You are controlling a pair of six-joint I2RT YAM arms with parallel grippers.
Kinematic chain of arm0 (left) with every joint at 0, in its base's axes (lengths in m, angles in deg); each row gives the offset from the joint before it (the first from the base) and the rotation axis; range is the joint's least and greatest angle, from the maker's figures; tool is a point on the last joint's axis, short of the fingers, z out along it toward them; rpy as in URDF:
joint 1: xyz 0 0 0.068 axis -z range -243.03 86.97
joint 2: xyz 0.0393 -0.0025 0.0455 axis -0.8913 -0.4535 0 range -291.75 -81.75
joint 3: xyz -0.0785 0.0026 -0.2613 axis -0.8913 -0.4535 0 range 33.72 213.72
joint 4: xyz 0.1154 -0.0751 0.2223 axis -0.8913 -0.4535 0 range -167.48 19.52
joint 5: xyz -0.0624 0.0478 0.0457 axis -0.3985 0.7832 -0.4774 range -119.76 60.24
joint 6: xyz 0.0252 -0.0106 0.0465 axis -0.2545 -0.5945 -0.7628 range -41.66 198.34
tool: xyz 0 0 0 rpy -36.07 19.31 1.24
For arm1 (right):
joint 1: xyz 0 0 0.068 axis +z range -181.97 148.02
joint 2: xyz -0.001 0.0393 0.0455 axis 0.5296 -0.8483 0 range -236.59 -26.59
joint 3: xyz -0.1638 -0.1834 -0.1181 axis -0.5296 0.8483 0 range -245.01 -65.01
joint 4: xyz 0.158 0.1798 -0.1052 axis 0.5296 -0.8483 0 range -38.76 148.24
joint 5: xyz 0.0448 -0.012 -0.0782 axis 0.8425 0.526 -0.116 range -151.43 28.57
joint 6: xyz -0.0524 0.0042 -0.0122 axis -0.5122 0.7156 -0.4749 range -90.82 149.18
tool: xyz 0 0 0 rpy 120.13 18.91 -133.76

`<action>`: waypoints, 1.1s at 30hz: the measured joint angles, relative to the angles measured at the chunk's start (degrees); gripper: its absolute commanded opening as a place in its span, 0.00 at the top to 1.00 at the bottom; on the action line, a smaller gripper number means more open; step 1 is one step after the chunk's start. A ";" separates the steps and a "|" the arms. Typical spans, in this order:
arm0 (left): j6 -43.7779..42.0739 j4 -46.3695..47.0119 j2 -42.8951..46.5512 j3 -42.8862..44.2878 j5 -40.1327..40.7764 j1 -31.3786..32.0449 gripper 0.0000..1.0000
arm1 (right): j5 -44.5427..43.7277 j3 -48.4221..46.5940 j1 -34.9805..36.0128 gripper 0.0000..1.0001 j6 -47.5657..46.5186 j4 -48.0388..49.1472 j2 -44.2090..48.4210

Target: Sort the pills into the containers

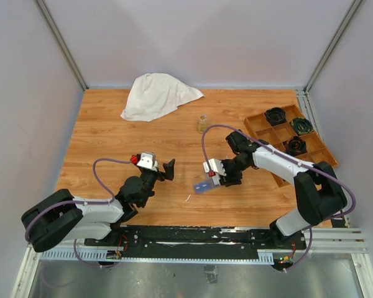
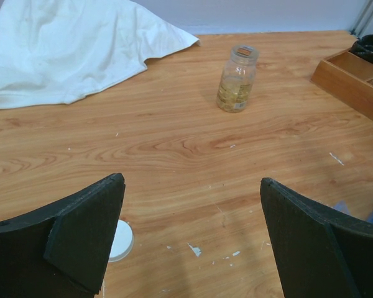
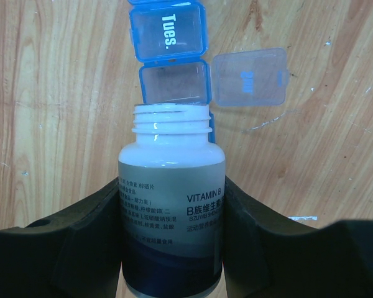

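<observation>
The narrow translucent blue plastic pill-organizer strip [image 3: 174, 84] lies on the wood-grain table [image 2: 174, 143] near its front middle. One square compartment is open with its lid flipped aside, next to the shut "Tues." one. The right gripper [image 3: 172, 192] pinches an uncapped white plastic vitamin bottle [image 3: 172, 205] by its labelled body, the threaded mouth by the open compartment. The left gripper [image 2: 191, 183] hovers with its jaws spread wide, a round white cap [image 2: 121, 239] beside one finger.
</observation>
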 measured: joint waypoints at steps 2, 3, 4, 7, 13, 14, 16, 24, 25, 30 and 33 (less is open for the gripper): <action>0.00 0.00 0.00 0.00 0.00 0.00 0.01 | -0.39 0.00 0.37 0.99 0.13 0.00 0.00; 0.00 0.00 0.00 0.00 0.00 0.00 0.01 | -0.92 0.00 0.72 0.99 0.31 0.00 0.00; 0.00 0.00 0.00 0.00 0.00 0.00 0.01 | -1.03 0.00 0.85 0.99 0.35 0.00 0.00; 0.00 0.00 0.00 0.13 0.00 0.00 0.01 | -1.73 0.00 1.27 1.00 0.83 0.00 0.00; 0.00 -0.02 -0.02 0.31 0.00 0.00 0.01 | -3.23 -0.22 2.14 0.99 1.62 0.02 0.00; 0.00 0.00 -0.02 0.31 0.00 0.00 0.01 | -3.52 -0.26 2.25 0.99 1.68 0.04 0.00; 0.00 0.00 -0.02 0.31 0.00 0.00 0.01 | -3.80 -0.31 2.36 0.99 1.81 0.02 0.00; 0.00 0.00 -0.11 0.31 0.00 0.00 0.01 | -5.31 -1.01 3.39 1.00 2.64 0.00 0.00; 0.00 -0.02 -0.15 0.31 0.00 0.00 0.01 | -5.53 -1.03 3.48 0.99 2.73 -0.02 0.00; 0.00 -0.04 -0.37 0.31 0.00 -0.02 0.01 | -6.25 -1.22 3.69 0.99 3.08 -0.13 -0.07; 0.00 -0.22 -0.39 0.31 0.00 -0.02 0.01 | -6.64 -1.62 4.04 0.99 3.26 -0.31 -0.33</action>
